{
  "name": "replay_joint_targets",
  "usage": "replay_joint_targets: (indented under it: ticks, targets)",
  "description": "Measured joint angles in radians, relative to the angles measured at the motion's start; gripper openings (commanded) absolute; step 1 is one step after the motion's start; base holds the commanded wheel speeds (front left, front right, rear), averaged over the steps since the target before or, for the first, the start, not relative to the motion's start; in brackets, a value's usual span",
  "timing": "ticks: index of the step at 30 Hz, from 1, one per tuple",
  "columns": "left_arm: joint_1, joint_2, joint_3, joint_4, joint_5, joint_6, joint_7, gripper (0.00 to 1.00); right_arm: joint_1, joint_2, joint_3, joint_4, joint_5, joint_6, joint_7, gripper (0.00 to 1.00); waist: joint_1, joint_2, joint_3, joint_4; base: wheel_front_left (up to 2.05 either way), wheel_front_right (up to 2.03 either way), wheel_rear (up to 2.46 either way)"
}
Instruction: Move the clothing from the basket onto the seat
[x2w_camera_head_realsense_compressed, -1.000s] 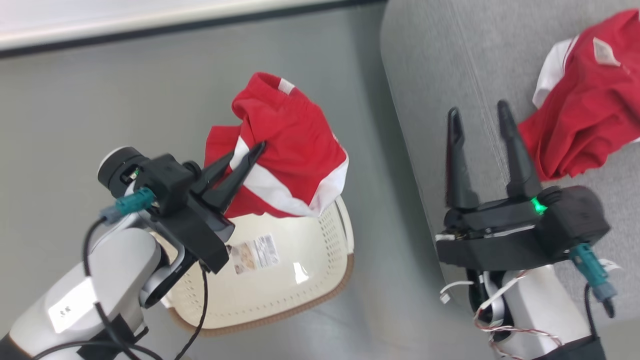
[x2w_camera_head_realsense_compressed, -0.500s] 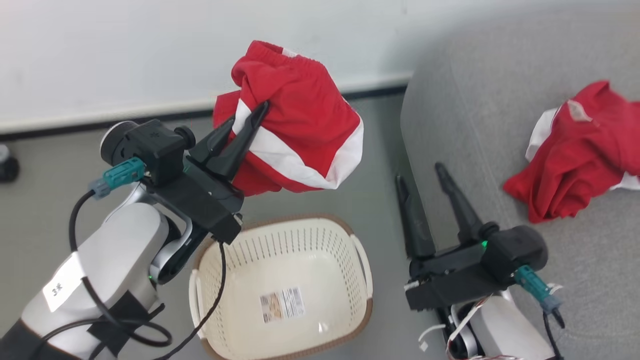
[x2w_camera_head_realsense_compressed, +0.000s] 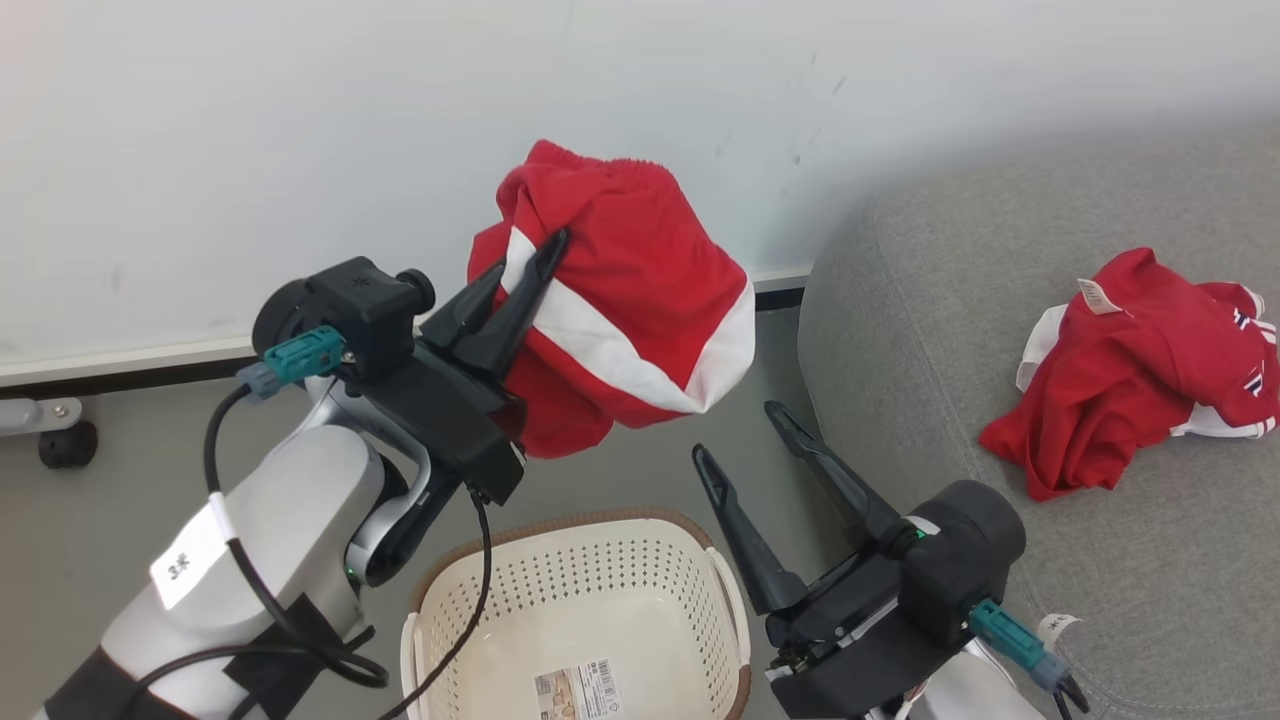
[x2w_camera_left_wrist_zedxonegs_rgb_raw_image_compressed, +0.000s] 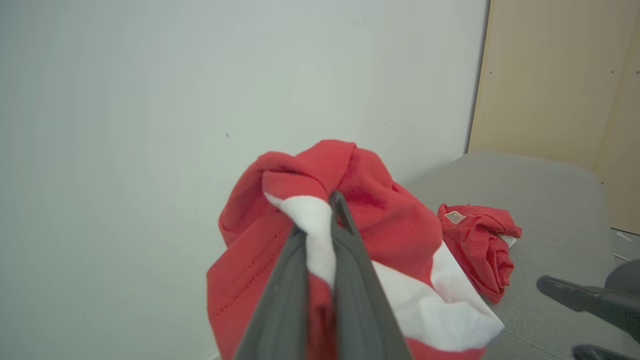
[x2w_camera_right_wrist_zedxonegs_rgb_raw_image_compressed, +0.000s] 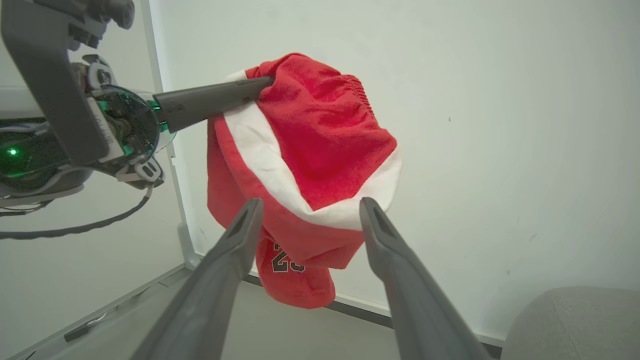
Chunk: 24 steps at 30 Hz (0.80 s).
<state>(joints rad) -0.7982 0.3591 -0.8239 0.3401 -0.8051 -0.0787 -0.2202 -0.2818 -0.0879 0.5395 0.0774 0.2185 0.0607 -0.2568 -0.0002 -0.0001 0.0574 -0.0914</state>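
My left gripper (x2w_camera_head_realsense_compressed: 545, 262) is shut on a red garment with a white stripe (x2w_camera_head_realsense_compressed: 625, 310), which hangs in the air above and behind the cream basket (x2w_camera_head_realsense_compressed: 690, 545). The same garment (x2w_camera_left_wrist_zedxonegs_rgb_raw_image_compressed: 380, 220) bunches around the fingers in the left wrist view, and it dangles beyond my open right fingers as the held garment (x2w_camera_right_wrist_zedxonegs_rgb_raw_image_compressed: 305, 150) in the right wrist view. My right gripper (x2w_camera_head_realsense_compressed: 738, 432) stands open with nothing in it, between the basket and the grey sofa (x2w_camera_head_realsense_compressed: 930, 330). A second red garment (x2w_camera_head_realsense_compressed: 1120, 375) with a white label lies crumpled on the sofa seat.
A white wall (x2w_camera_head_realsense_compressed: 300, 130) with a dark skirting runs behind everything. The basket's bottom carries a printed sticker (x2w_camera_head_realsense_compressed: 577, 688). A small dark caster (x2w_camera_head_realsense_compressed: 68, 445) sits on the floor at far left. A beige panel (x2w_camera_left_wrist_zedxonegs_rgb_raw_image_compressed: 560, 75) stands behind the sofa.
The head camera has tilted up, so basket and sofa slid down the view. My left gripper has lifted the garment higher and rightwards. The right gripper has swung left, off the sofa.
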Motion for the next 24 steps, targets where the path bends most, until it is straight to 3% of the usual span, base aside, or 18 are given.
replay_joint_targets:
  ticks: [11, 24]
  targets:
    - [0.01, -0.032, -0.021, -0.002, -0.012, 0.008, 0.025, 0.0, -0.051, -0.03, 0.053, 0.017, -0.08, 0.018, 0.0, 1.0, 0.0002, 0.0, -0.015, 0.019, 0.0, 0.0, 0.0]
    - [0.025, -0.092, -0.057, -0.032, -0.016, 0.007, 0.047, 0.0, -0.171, -0.026, 0.106, 0.259, -0.104, 0.043, 0.019, 1.0, 0.0002, 0.0001, -0.023, 0.074, 0.0, 0.0, 0.0]
